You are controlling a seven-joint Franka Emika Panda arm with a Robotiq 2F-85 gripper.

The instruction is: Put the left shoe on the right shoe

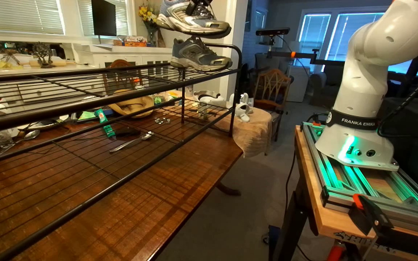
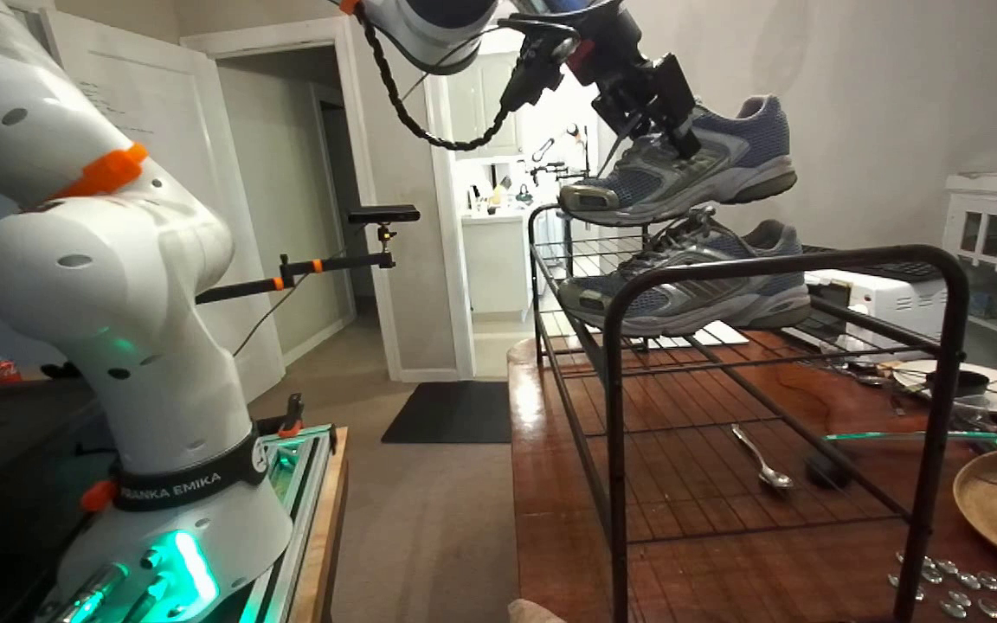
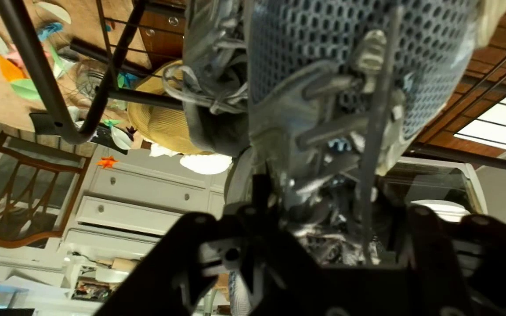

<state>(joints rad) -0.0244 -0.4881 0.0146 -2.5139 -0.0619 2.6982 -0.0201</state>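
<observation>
Desk [image 2: 542,502] bears wire rack [image 2: 853,257], lower shoe [image 2: 689,298] atop it. Held shoe [image 2: 672,186] hangs just over that one, contact unclear, both pointing left in an exterior view; gripper [image 3: 323,206] pinches it at the laces [image 3: 336,129]. Best lowered slowly, levelled, let go only once it sits steady.

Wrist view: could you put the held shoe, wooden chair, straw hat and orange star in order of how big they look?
Largest to smallest, by what shows:
1. held shoe, enlarged by nearness
2. wooden chair, cut off at the left edge
3. straw hat, partly hidden
4. orange star
</observation>
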